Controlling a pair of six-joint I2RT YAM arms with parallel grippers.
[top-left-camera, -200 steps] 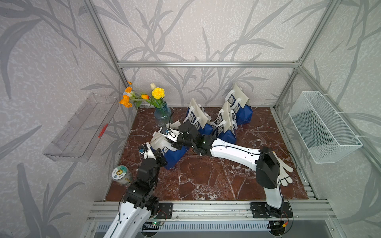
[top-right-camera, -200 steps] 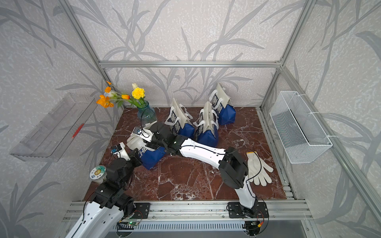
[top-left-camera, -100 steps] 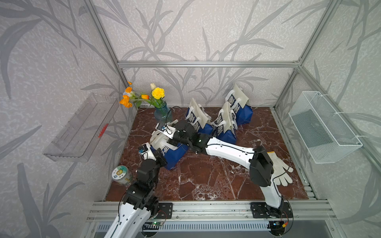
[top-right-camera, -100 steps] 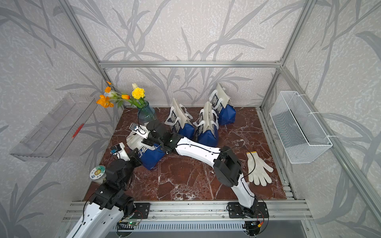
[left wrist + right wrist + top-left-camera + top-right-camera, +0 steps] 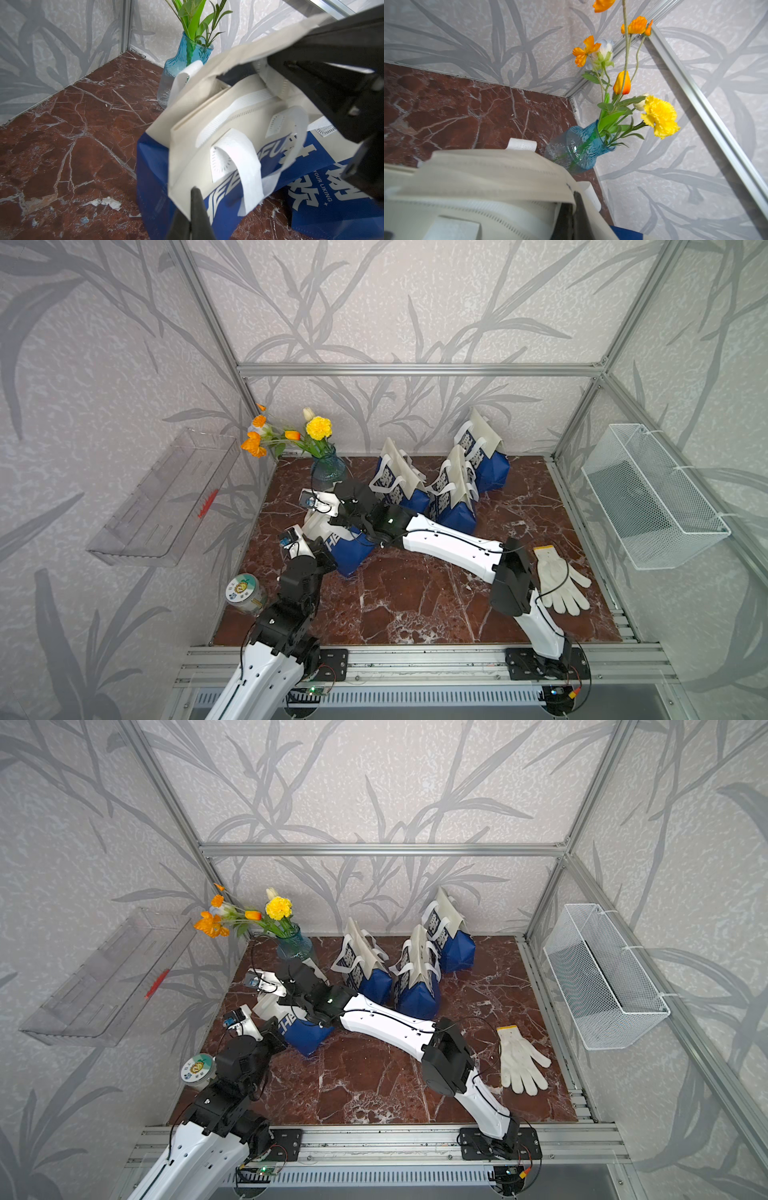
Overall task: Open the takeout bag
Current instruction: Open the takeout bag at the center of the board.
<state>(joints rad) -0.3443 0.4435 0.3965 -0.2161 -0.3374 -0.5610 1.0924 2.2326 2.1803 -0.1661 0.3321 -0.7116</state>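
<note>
The takeout bag (image 5: pixel 351 549) (image 5: pixel 307 1033), blue with a cream top and white handles, stands at the table's left. My left gripper (image 5: pixel 192 200) is shut on the corner of its near cream flap, and shows in both top views at the bag's front-left side (image 5: pixel 321 548) (image 5: pixel 272 1029). My right gripper (image 5: pixel 574 200) is shut on the far flap's edge, reaching over the bag from the right (image 5: pixel 334 510) (image 5: pixel 284 986). In the left wrist view the two flaps stand apart, with a dark gap (image 5: pixel 234 76) between them. The handles (image 5: pixel 236 158) hang loose.
A blue glass vase of flowers (image 5: pixel 328 472) stands just behind the bag. Three more bags (image 5: pixel 399 485) (image 5: pixel 453 499) (image 5: pixel 486 458) stand at the back. A white glove (image 5: pixel 557 583) lies right, a jar (image 5: pixel 245 591) front left. A clear shelf (image 5: pixel 162 497) and wire basket (image 5: pixel 652 497) hang on the walls.
My right gripper has closed on the far flap and drawn it back and to the left, toward the vase. The left gripper has stayed shut on the near flap.
</note>
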